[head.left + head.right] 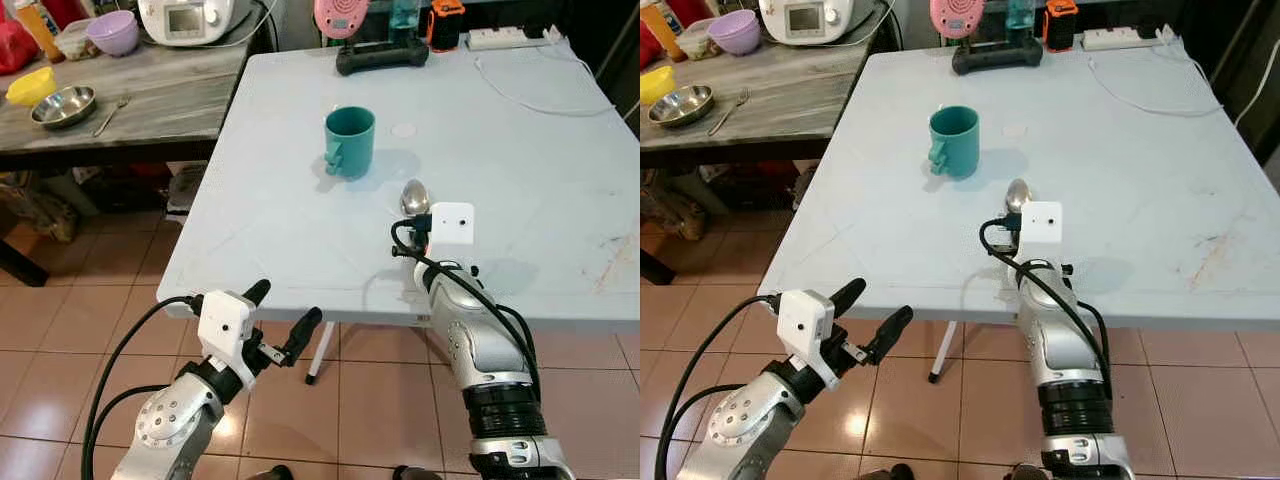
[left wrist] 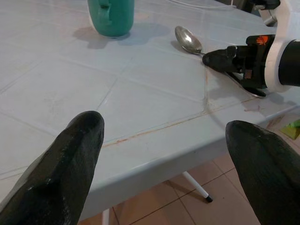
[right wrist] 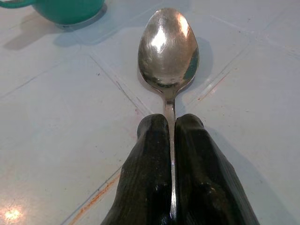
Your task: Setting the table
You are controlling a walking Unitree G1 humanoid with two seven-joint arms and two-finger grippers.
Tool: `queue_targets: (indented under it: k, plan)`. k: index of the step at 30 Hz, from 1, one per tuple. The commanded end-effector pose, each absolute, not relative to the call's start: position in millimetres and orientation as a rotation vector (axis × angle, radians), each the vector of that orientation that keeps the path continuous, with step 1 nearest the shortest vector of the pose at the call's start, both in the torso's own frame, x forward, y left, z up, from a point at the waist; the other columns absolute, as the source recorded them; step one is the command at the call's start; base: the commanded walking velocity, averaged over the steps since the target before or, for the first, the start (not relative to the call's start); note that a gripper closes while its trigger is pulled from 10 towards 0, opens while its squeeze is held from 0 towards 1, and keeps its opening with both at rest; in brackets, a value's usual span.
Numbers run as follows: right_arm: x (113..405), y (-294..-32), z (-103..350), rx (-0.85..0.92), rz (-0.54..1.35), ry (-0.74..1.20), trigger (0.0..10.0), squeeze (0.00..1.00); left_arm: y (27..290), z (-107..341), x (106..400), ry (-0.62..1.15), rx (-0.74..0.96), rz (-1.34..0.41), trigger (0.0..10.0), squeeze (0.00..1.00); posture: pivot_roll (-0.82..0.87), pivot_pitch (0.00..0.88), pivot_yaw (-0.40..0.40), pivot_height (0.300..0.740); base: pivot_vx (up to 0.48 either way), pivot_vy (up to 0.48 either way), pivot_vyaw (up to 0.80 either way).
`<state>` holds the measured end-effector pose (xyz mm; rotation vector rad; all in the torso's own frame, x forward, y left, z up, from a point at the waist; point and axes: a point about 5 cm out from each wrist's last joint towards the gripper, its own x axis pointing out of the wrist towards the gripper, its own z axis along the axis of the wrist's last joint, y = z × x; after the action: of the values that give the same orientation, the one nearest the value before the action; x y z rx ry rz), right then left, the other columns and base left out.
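Observation:
A metal spoon [image 1: 413,197] lies on the white table [image 1: 520,180], its bowl pointing toward a teal mug [image 1: 349,141] that stands further in. My right gripper [image 3: 170,127] is shut on the spoon's handle, low over the table near its front edge; the bowl [image 3: 168,48] sticks out past the fingertips. In front of the table edge, my left gripper [image 1: 283,318] hangs open over the tiled floor with nothing between its fingers [image 2: 70,159]. The left wrist view shows the mug [image 2: 111,16], the spoon [image 2: 188,40] and the right gripper [image 2: 211,58].
A wooden side table [image 1: 150,90] at the left holds a steel bowl [image 1: 62,105], a fork [image 1: 110,115], a purple bowl [image 1: 112,32] and a white cooker [image 1: 186,18]. At the white table's far edge are a black stand [image 1: 382,55], a power strip [image 1: 510,38] and a white cable [image 1: 530,100].

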<state>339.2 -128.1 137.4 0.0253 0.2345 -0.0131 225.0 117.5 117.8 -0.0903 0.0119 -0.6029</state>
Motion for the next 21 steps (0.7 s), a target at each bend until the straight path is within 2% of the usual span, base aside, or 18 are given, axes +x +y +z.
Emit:
queue_targets:
  k: [1,13,21]
  plan:
    - [324.6,-129.1,97.5,0.033,-0.029,0.423,0.0,0.00,118.9,114.4,224.2,0.036,-0.084,-0.625,10.0,0.00,-0.18,0.209,0.165,0.740,0.000,0.000,0.00]
    - [322.5,-128.5,99.4,0.031,-0.017,0.401,0.0,0.00,119.0,116.2,230.5,0.024,-0.078,-0.629,10.0,0.00,-0.18,0.201,0.165,0.740,0.000,0.000,0.00]
    - [328.2,-119.9,116.9,0.003,0.030,0.270,0.0,0.00,131.0,122.1,236.9,-0.009,-0.054,-0.562,10.0,0.00,-0.12,0.175,0.159,0.740,0.000,0.000,0.00]
